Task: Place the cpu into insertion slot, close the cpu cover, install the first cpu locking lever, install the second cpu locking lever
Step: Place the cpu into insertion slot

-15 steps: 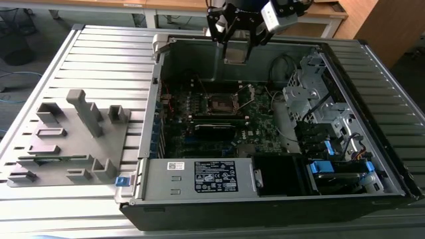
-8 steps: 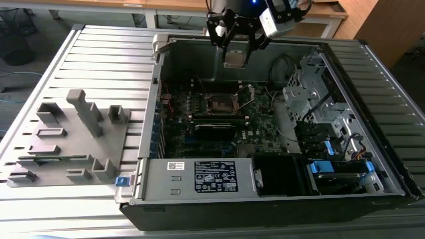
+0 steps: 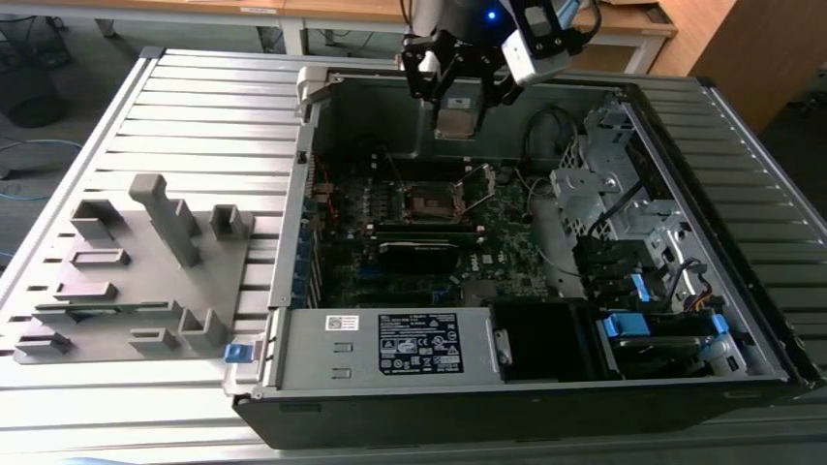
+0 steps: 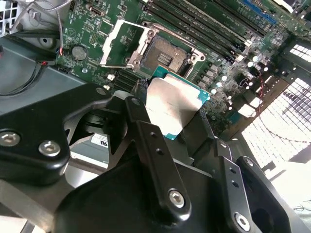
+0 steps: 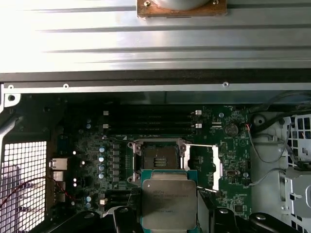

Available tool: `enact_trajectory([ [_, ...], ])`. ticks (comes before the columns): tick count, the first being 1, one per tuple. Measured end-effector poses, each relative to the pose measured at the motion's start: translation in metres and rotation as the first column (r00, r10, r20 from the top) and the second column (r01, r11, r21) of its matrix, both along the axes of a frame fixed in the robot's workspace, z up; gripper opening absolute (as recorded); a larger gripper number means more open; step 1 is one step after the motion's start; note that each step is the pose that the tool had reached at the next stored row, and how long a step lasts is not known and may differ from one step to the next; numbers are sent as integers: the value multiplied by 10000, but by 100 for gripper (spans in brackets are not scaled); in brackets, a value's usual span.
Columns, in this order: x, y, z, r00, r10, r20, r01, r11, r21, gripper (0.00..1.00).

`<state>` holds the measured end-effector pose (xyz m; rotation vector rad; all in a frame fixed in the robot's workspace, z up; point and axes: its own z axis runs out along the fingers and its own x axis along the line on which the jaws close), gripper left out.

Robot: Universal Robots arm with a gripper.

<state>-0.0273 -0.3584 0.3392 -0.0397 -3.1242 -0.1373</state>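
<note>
Roughly centre in the exterior view sits the open pc case (image 3: 278,291), w/ a grey parts fixture (image 3: 142,281) at its 9 o'clock. Dark green motherboard (image 3: 368,218) lines the case floor. At the frame's 12 o'clock hangs the gripper (image 3: 458,111), fingers pinching the cpu (image 5: 168,204) by its edges. Hinged cpu cover (image 5: 216,167) is swung open beside the insertion slot (image 5: 159,158), which lies exposed. The cpu is above the slot, not touching it, metal top facing both wrist views.

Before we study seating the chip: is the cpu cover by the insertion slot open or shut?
Open. The cpu cover is swung aside, leaving the insertion slot bare; the gripper holds the cpu above it.
</note>
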Motion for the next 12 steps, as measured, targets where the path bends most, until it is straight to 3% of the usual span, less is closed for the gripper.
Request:
enact_trajectory([
  [12, 0, 0, -19, 10000, 0, 2, 0, 10000, 3, 54],
])
